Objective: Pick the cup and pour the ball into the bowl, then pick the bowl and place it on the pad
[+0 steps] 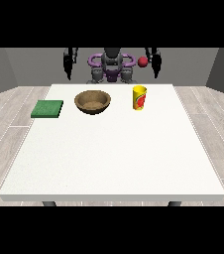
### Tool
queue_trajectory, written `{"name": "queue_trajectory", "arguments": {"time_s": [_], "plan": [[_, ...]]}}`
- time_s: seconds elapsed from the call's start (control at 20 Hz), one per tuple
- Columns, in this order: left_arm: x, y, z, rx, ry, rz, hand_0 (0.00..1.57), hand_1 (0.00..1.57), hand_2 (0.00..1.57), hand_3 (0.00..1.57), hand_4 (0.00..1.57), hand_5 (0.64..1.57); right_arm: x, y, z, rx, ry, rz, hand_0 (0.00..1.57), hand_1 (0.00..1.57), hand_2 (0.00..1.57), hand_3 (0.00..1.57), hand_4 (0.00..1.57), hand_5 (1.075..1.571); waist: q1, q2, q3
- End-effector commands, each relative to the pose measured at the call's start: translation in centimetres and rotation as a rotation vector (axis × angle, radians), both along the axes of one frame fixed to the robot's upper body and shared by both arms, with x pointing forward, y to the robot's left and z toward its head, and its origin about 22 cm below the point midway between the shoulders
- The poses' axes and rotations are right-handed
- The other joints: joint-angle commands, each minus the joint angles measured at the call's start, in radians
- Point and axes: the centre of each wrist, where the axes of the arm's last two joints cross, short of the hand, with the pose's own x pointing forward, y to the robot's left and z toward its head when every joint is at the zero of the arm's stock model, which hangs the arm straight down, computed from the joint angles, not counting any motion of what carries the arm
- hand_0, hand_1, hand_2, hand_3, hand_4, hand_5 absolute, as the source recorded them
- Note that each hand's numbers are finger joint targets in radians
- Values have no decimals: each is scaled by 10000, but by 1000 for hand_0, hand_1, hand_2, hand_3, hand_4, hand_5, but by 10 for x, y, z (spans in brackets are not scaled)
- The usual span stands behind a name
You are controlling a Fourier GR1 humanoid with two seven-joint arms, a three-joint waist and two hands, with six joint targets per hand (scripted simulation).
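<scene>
Standing small at top centre of the frame, both arms raised at the sides. Hand at the view's left (70, 63) hanging dark at upper left; hand at the view's right (156, 61) likewise at upper right, fingers pointing downward.

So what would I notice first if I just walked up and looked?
Probably the bright yellow cup standing upright near the table's far edge, right of the middle. Just left of it sits a brown wooden bowl, and a flat green pad lies at the table's left edge. A red ball shows up high beside the hand at the view's right, not in the cup.
</scene>
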Motion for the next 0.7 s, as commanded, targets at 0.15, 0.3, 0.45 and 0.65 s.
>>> {"name": "queue_trajectory", "arguments": {"time_s": [0.15, 0.3, 0.45, 0.65], "plan": [[2, 7, 26, 332, -203, -76, 0, 0, 0, 0, 0, 1557, 2, -8, 27, -281, -257, -47, 0, 0, 0, 0, 0, 1569, -94, -2277, -50], [19, 17, 64, -1166, -190, 56, 0, 0, 0, 0, 0, 1557, -3, -56, 35, 511, -337, -365, 0, 0, 0, 0, 0, 1569, -344, -2124, -48], [15, 56, 76, -999, -134, 488, 0, 0, 0, 0, 0, 1558, -13, -72, 43, 518, -148, -30, 0, 0, 0, 0, 0, 1569, -597, -1957, -63], [14, 69, 71, -1069, -1203, 727, 0, 0, 0, 0, 0, 1547, -3, -95, 66, 732, -1254, -104, 0, 0, 0, 0, 0, 1570, -462, -836, -65]]}}
